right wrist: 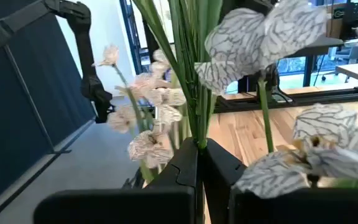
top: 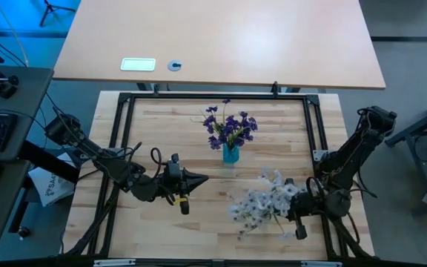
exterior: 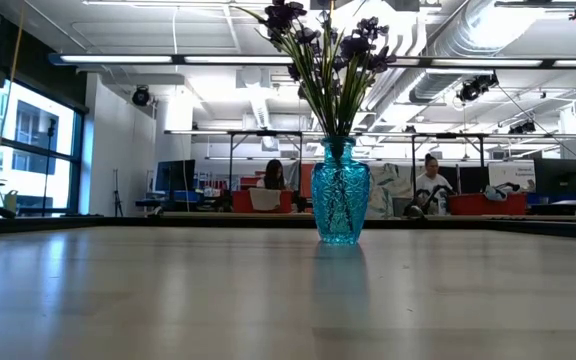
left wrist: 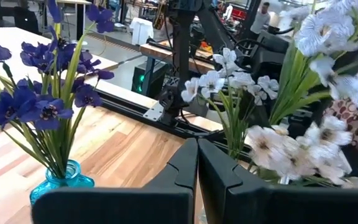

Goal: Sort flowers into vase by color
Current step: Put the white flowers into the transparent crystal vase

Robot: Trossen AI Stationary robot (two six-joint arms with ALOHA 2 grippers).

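- One blue glass vase [top: 230,154] stands upright on the wooden table [top: 161,130], toward the far middle; the low view shows it head-on with its stems rising straight out of the neck.
- The vase holds one bunch of purple flowers [top: 228,126]; the individual sprigs overlap too much to count exactly, though several dark blooms show.
- One cluster of white flowers [top: 262,200] is held by the right gripper above the near right of the table, apart from the vase; its sprigs also cannot be counted singly.
- Two arms are in view. The right gripper [top: 293,215] sits at the right edge of the white cluster, and its wrist view shows the fingers [right wrist: 185,165] pressed together around green stems, with white veined blooms fanning out just past the tips.
- The left gripper [top: 202,179] hovers near the table's middle, in front of the vase and to the left of the white cluster, touching neither. Its fingers [left wrist: 188,165] are clenched together with nothing between them.
- From the left wrist view the purple bunch in the vase stands to one side and the white blooms to the other.
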